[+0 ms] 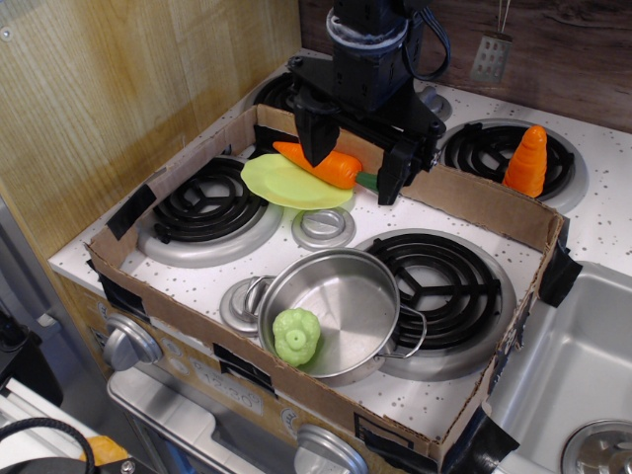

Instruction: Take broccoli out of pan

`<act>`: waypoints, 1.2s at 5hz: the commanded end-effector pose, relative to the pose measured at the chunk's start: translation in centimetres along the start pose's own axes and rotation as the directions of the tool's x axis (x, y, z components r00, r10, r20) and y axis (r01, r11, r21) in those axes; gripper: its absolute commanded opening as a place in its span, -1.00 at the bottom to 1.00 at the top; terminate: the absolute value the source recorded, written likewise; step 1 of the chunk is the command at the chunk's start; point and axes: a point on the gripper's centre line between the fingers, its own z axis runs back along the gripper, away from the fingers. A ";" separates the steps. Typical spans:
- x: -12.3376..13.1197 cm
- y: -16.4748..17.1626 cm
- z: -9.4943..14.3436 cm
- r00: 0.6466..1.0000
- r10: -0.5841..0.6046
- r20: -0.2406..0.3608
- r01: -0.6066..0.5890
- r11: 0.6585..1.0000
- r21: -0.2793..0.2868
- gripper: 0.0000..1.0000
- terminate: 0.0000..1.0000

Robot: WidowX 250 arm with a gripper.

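Note:
The pale lime-green broccoli [296, 336] lies inside the shiny steel pan [355, 286], against its near-left wall. The pan stands at the front of the cardboard-walled stove top, between the front burners. My black gripper [353, 170] hangs open and empty above the back of the box, over the orange carrot [321, 163]. It is well behind and above the pan. Its two fingers [312, 138] stand wide apart.
The carrot rests on a flat yellow-green plate [276, 183] at the back. A cardboard wall [494, 212] rings the stove top. An orange cone-shaped toy [526, 161] stands on the back right burner. A sink [583, 365] lies to the right.

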 end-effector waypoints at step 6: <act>-6.8 -1.7 -4.9 0.975 0.213 0.060 -0.214 0.977 0.010 1.00 -1.00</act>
